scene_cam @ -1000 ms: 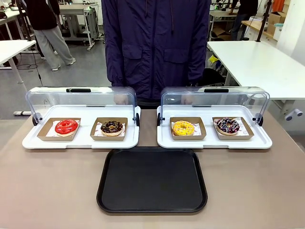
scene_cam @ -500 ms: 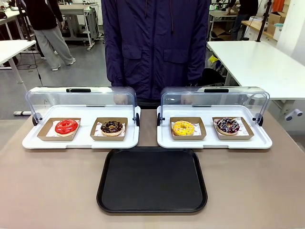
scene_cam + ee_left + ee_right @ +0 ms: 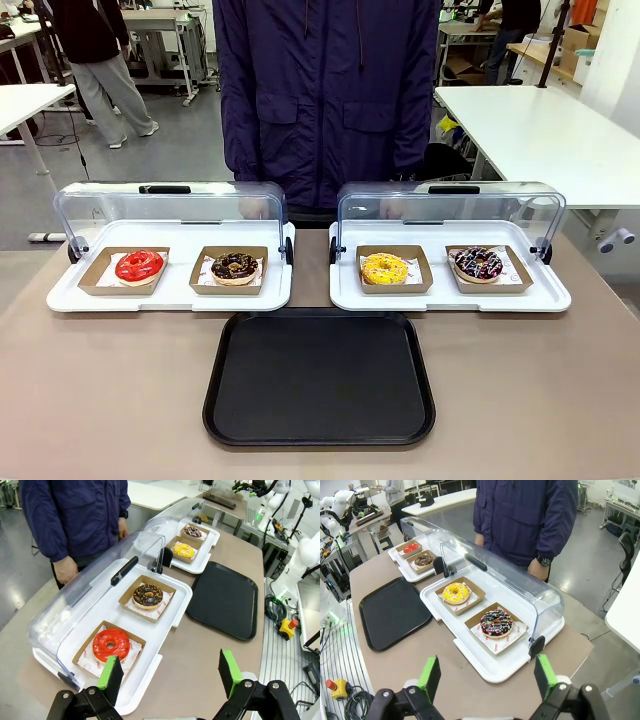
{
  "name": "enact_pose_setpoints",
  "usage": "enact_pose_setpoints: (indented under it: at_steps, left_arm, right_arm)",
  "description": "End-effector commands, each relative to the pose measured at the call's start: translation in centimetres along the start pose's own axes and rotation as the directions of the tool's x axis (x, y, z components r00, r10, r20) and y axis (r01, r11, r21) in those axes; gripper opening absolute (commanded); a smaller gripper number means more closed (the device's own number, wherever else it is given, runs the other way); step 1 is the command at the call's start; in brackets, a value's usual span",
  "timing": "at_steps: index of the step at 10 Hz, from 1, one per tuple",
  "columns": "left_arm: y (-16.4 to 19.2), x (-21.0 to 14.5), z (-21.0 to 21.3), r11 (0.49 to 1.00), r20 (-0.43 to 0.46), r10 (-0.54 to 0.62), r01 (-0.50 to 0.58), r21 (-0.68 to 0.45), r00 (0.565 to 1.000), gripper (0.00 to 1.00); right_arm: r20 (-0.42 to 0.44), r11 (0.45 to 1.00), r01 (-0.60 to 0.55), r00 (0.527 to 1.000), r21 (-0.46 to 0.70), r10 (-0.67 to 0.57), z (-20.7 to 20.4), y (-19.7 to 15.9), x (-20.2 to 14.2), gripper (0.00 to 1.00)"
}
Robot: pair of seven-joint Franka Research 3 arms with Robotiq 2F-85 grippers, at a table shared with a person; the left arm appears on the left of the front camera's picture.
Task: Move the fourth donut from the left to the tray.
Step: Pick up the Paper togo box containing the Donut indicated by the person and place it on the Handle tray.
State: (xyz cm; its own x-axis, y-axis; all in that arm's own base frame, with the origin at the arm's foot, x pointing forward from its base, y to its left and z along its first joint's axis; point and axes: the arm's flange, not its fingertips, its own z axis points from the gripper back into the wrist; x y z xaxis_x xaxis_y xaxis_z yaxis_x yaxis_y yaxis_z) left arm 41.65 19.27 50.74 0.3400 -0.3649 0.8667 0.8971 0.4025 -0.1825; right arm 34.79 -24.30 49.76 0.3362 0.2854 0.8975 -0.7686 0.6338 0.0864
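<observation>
Nothing has moved in the last second, so the task is not begun: the fourth donut (image 3: 478,263) sits in its holder (image 3: 520,282) on the right display tray (image 3: 450,302), apart from the black tray (image 3: 320,380). It lies flat, hole up, a ring with no long axis; the holder's longer side runs left to right. The left gripper (image 3: 169,670) and right gripper (image 3: 486,675) hang wide open, holding nothing.

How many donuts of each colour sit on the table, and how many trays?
Red donut: 1
Chocolate crumb-topped donut: 1
Yellow donut: 1
Dark sprinkled donut: 1
Black tray: 1
White display trays: 2
Total: 7
</observation>
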Motion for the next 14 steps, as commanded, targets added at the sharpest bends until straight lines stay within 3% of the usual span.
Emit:
enact_pose_setpoints:
  at_steps: [1,14]
  left_arm:
    - [-0.07,0.20,0.17,1.000,0.001,-0.002,0.002,-0.006,1.000,1.00]
    - [-0.07,0.20,0.17,1.000,0.001,-0.002,0.002,-0.006,1.000,1.00]
  right_arm:
    - [0.031,1.000,-0.027,0.999,-0.004,0.027,-0.05,-0.37,0.11,1.00]
    - [0.031,1.000,-0.027,0.999,-0.004,0.027,-0.05,-0.37,0.11,1.00]
